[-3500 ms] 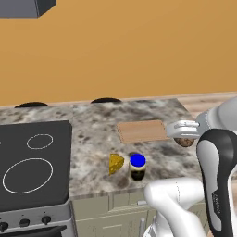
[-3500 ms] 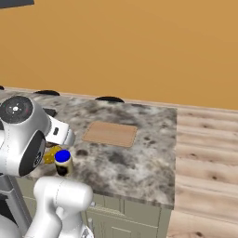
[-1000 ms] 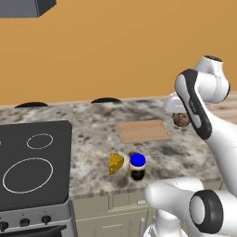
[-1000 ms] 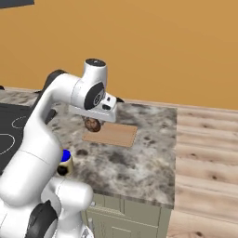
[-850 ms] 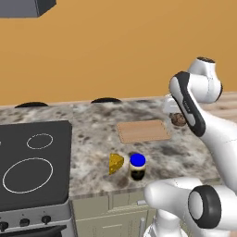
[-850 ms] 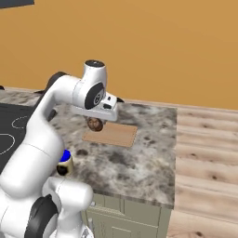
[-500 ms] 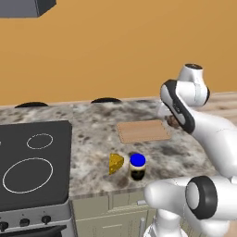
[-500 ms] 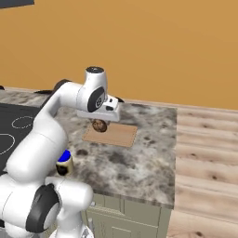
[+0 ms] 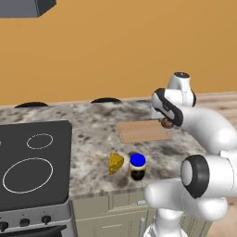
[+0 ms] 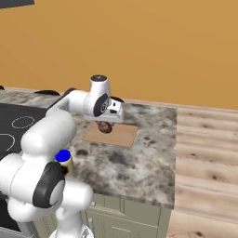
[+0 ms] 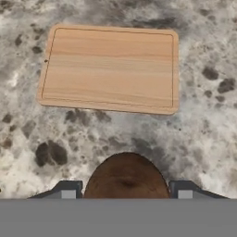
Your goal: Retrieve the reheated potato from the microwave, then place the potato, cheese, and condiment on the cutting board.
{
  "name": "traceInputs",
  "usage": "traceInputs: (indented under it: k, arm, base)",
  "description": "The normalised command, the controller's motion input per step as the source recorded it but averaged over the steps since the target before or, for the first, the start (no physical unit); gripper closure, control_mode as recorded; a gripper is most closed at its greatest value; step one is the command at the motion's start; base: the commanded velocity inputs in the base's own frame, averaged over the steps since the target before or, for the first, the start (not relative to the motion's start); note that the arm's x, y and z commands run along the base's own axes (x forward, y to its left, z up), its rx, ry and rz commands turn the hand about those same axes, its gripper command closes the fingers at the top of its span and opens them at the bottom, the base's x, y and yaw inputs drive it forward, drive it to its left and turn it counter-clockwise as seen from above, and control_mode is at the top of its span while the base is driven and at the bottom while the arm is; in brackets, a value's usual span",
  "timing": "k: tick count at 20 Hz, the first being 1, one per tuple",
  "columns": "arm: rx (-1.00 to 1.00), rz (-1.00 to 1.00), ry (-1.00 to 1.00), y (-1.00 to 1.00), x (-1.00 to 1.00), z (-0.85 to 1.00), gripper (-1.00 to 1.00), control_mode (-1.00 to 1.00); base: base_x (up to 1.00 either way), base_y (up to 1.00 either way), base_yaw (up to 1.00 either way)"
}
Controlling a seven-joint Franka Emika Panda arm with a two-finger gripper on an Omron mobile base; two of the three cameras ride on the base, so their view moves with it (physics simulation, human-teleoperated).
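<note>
Granite counter (image 9: pixel 92 134) scene: gripper (image 11: pixel 126 194) is clamped on the potato (image 11: pixel 126 178), hovering near the cutting board (image 11: pixel 110 68). Board's bare; cheese (image 9: pixel 115 163) and condiment (image 9: pixel 137 166) not yet moved.

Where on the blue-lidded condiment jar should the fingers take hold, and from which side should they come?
Grip the condiment jar across its cream-coloured body just under the blue lid, coming from above. It stands upright near the counter's front edge, and the cheese sits close beside it toward the stove, so probably close the fingers front-to-back.
</note>
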Motion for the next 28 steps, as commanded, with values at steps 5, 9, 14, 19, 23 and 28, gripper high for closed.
traceInputs:
  k: [5,9,14,19,23,28]
  arm:
    - [0.00,0.00,-0.11,-0.06,0.47,-0.41,1.00,-1.00]
    - [-0.03,0.00,-0.07,-0.09,0.44,-0.36,1.00,-1.00]
    - [-0.01,0.00,0.00,-0.15,0.46,-0.29,1.00,-1.00]
    - [-0.02,0.00,0.00,-0.16,0.38,-0.26,1.00,-1.00]
    - [0.00,0.00,0.00,-0.12,0.35,-0.25,1.00,-1.00]
    - [0.00,0.00,0.00,-0.05,0.33,-0.22,1.00,-1.00]
  base:
    - [0.00,0.00,0.00]
    - [0.00,0.00,0.00]
    - [0.00,0.00,0.00]
    - [0.00,0.00,0.00]
    - [0.00,0.00,0.00]
    - [0.00,0.00,0.00]
